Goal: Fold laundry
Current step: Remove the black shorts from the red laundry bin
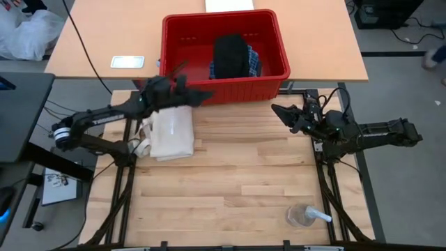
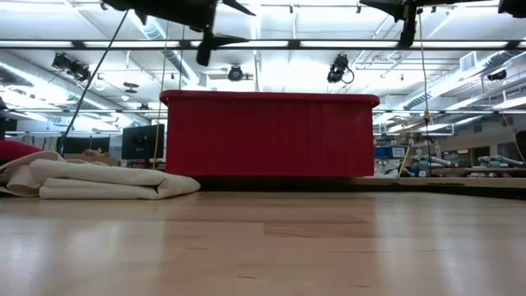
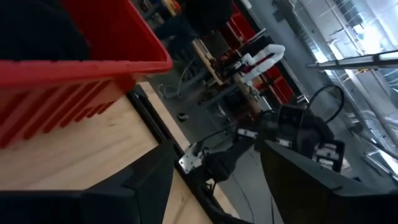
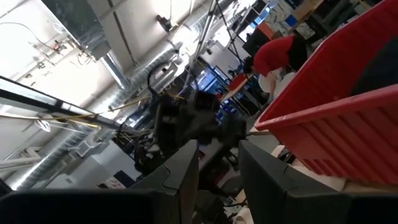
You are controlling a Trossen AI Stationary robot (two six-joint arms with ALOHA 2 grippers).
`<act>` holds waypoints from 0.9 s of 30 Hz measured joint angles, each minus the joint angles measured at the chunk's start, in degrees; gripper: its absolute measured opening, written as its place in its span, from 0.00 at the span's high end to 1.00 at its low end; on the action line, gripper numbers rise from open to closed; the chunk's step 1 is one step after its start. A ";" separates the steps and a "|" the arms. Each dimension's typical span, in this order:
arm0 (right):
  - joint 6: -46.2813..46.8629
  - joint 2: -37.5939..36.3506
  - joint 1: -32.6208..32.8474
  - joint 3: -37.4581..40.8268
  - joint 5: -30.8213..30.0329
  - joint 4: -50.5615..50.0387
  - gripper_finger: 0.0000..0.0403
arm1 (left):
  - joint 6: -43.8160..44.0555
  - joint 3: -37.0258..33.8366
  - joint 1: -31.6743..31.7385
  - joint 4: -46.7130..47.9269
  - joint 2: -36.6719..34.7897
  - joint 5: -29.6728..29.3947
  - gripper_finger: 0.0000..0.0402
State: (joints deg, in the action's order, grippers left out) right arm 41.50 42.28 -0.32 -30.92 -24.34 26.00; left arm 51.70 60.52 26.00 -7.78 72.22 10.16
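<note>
On the wooden table: lots to call, so line by line.

Table [image 1: 237, 188]: light wood planks, with a folded cream-coloured cloth [image 1: 172, 134] lying flat on its left part, just in front of the red bin [image 1: 275, 42].

Folded cloth, low view: a neat stack of layers [image 2: 99, 181] resting on the wood, left of the bin's ribbed wall [image 2: 271, 136].

Red bin: sits at the table's far edge, and inside it a black garment [image 1: 231, 56] is heaped, with a blue-and-white plaid garment [image 1: 255, 63] tucked against its right side.

Left gripper [image 1: 202, 96]: up in the air at the bin's near left corner, above the far end of the folded cloth. Its fingers [image 3: 149, 180] stand apart in its wrist view, bare table and floor showing between them. Nothing in its grasp.

Right gripper [image 1: 277, 110]: hovering over the table's right part, in front of the bin's right corner, pointing toward the middle. Its wrist view shows a narrow gap between the fingers [image 4: 180, 168], only the room beyond in it. No cloth held.

Near right corner: a clear plastic item [image 1: 304, 215] with a white piece on it lies on the wood, well apart from both arms.

Beyond the table: a white phone-like slab [image 1: 127, 62] on the tan desk to the bin's left.
</note>
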 joint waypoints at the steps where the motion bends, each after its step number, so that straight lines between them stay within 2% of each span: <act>1: 0.04 0.00 0.17 0.00 0.00 0.00 0.69 | 0.45 1.62 1.09 0.44 1.32 1.58 0.39; 4: 0.02 0.43 0.55 0.00 -0.06 0.09 0.69 | 0.64 7.16 4.12 2.58 5.83 4.81 0.39; 12: 2.68 3.70 1.84 0.00 -0.12 0.02 0.69 | -0.03 18.32 11.01 8.91 16.30 6.69 0.39; 19: 3.32 6.74 2.44 0.00 -0.01 0.11 0.69 | -0.51 21.32 13.73 8.82 20.41 5.85 0.39; 24: 3.81 8.47 1.76 0.02 -0.15 0.39 0.69 | -7.37 21.35 16.33 8.16 20.89 0.79 0.39; 27: 3.78 9.09 1.45 0.02 -0.52 0.46 0.69 | -9.43 21.37 18.82 7.88 22.12 0.08 0.39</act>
State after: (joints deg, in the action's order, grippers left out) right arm 45.28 51.37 1.13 -30.89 -24.86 26.46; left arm 42.27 81.89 44.82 0.10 94.34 10.24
